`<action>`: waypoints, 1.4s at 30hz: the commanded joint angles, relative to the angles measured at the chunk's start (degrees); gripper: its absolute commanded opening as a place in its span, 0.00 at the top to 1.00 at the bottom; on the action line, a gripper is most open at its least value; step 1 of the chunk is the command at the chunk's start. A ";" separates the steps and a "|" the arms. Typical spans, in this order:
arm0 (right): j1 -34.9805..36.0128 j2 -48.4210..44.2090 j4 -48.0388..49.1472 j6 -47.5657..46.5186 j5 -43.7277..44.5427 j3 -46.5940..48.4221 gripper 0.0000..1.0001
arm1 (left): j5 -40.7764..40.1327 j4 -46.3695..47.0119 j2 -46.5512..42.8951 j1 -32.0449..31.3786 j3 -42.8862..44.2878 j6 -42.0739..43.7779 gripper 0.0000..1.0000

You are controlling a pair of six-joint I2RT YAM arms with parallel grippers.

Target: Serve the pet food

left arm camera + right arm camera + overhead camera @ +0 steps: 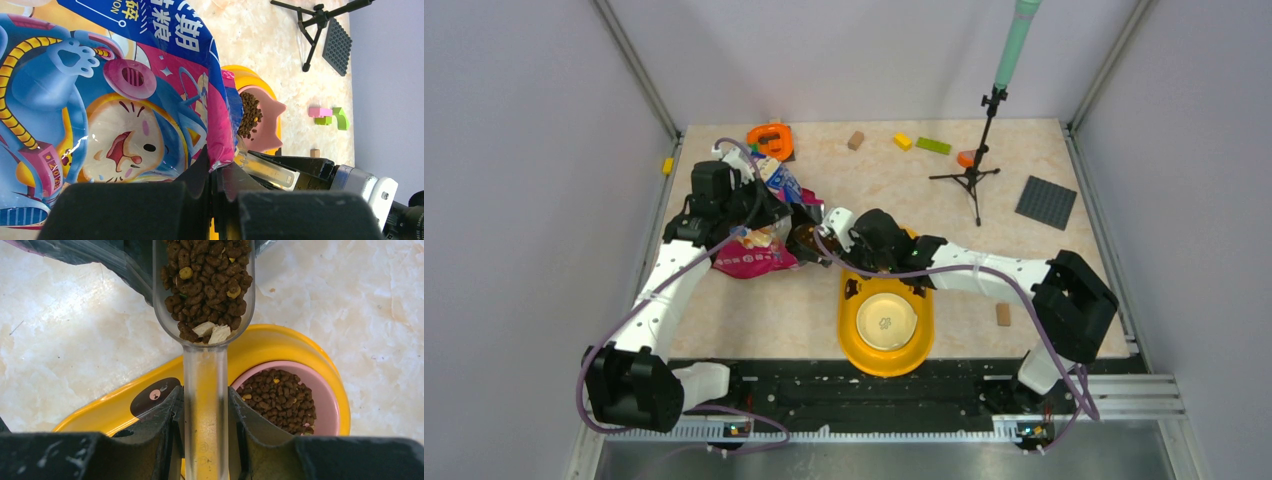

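Holding a heaped load, the right gripper (206, 407) is clamped on the handle of the clear plastic scoop (205, 370). Dark brown dry kibble (205, 285) fills the scoop at the mouth of the glossy magenta-and-blue cat food bag (125, 100). More kibble lies in the round pink bowl (322, 390) of the yellow plastic feeder tray (280, 347). The left gripper (212, 187) is pinched together on the bag's edge.

Risk: a tilt or jolt in transit would scatter pellets over the marbled tabletop (75, 350). The bag could slump if released.

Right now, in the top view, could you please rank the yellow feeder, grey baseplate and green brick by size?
Largest: yellow feeder.
Then grey baseplate.
Smallest: green brick.
Gaps are clear, so distance hardly matters.
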 commanded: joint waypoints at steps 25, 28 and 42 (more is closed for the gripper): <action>1.04 -23.30 -14.95 -2.27 -0.99 -5.18 1.00 | 2.88 3.00 -0.50 1.70 4.37 -0.32 1.00; 1.09 -28.68 -15.85 -2.15 -1.37 -8.63 1.00 | 2.96 3.21 -0.17 2.10 4.37 -0.32 1.00; 1.16 -42.77 -28.04 7.77 -1.78 -15.18 1.00 | 2.27 1.61 3.09 3.52 7.54 2.43 1.00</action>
